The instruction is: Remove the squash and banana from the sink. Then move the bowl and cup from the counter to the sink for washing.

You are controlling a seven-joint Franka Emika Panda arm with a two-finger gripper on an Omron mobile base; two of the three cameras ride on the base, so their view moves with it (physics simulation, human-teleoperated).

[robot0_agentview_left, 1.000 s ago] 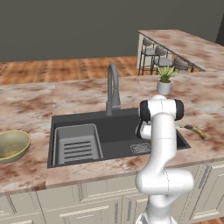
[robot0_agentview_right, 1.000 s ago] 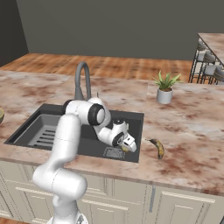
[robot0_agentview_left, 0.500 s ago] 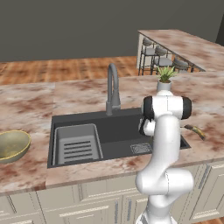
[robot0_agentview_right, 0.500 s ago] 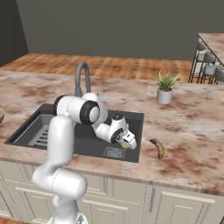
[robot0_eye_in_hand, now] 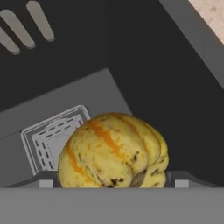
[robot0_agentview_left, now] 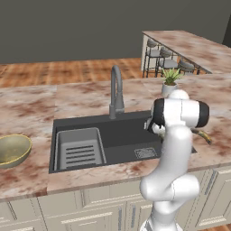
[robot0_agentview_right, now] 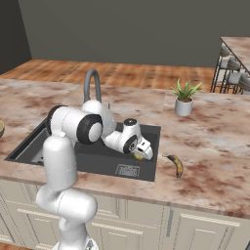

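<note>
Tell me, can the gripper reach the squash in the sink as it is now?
Yes. The gripper is closed and low in the sink, with the squash held between its fingertips.

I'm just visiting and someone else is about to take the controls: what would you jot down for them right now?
Claw: closed, down in the sink at its right end, gripping the squash and lifting it.
Banana: already out, lying on the counter right of the sink.
Bowl: on the counter left of the sink.
Done: banana removed.
Left: finish lifting out the squash, then put the bowl and the cup into the sink.
</note>
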